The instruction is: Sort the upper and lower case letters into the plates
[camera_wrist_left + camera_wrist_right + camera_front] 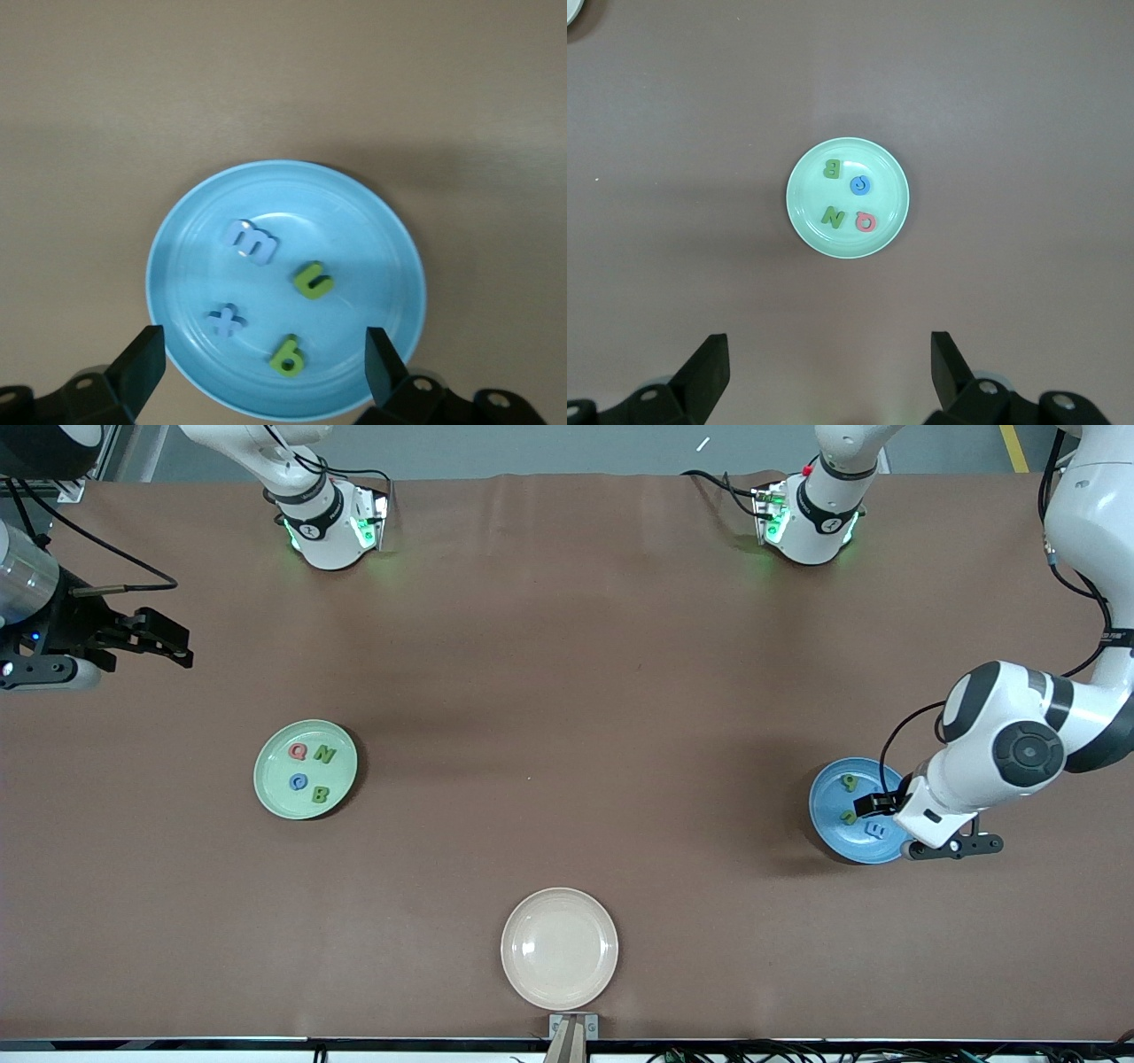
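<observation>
My left arm is covering one edge of the round, shallow, matte medium-blue plate (837, 815) at the right of the front view, so only a green letter or two and a pale blue one are showing there. The left wrist view is giving the full set: a pale blue m (249, 242), a green u (313, 281), a small pale blue x (225, 320) and a green b (288, 356).

I am holding my left gripper (263, 361) over that plate, its fingers released and spread wide, the forearm bending in from the right edge of the front view. My right gripper (829, 359) is waiting at the far left of the front view, partly cut off by the frame, also released.

The round pale mint-green plate (306, 769) is sitting left of centre, holding a red Q (298, 752), a green N (325, 755), a blue letter (299, 782) I cannot read surely, and a green B (320, 794). A cream-beige plate (559, 948) is lying at bottom centre.
</observation>
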Controlling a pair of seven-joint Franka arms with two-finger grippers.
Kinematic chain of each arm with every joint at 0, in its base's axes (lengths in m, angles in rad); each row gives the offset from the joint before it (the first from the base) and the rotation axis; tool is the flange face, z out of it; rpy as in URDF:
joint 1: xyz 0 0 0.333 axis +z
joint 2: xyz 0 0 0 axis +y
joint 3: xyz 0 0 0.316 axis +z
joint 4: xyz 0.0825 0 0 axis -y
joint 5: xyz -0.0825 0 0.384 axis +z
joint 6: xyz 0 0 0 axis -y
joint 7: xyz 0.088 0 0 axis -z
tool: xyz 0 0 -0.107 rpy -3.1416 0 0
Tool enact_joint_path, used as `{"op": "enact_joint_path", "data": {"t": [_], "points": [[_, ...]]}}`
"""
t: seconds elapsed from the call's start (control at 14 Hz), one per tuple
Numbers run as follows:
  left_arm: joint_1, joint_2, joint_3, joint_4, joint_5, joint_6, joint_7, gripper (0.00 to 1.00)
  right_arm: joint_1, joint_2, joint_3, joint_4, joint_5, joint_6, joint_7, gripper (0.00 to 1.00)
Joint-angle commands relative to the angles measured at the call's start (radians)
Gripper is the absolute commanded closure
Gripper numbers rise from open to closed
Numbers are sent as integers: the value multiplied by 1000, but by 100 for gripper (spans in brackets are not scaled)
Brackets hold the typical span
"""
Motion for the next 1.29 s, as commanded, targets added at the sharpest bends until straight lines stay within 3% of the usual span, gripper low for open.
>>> {"op": "enact_joint_path", "data": {"t": [0.0, 0.07, 0.14, 0.43, 0.57, 0.72, 1.22], "points": [[2, -57, 8, 1, -133, -23, 105, 1, -5, -12, 3, -5, -1, 2, 1, 0], [-35, -84, 52, 1, -187, -23, 150, 1, 2, -12, 3, -5, -8, -1, -11, 0], [-102, -116, 143, 1, -251, -23, 196, 1, 1, -10, 1, -5, -10, -4, -42, 0], [-485, -218, 577, -4, -521, -23, 352, 1, 5, -9, -40, -8, 2, 5, -116, 0], [-656, -233, 746, -5, -588, -23, 368, 1, 16, -9, -43, -8, 1, 5, -116, 0], [-719, -241, 799, -8, -614, -24, 368, 1, 13, -9, -57, -6, 1, 7, -119, 0], [-704, -323, 787, -16, -616, -69, 365, 1, -28, -13, -71, -8, 1, -4, -132, 0]]}}
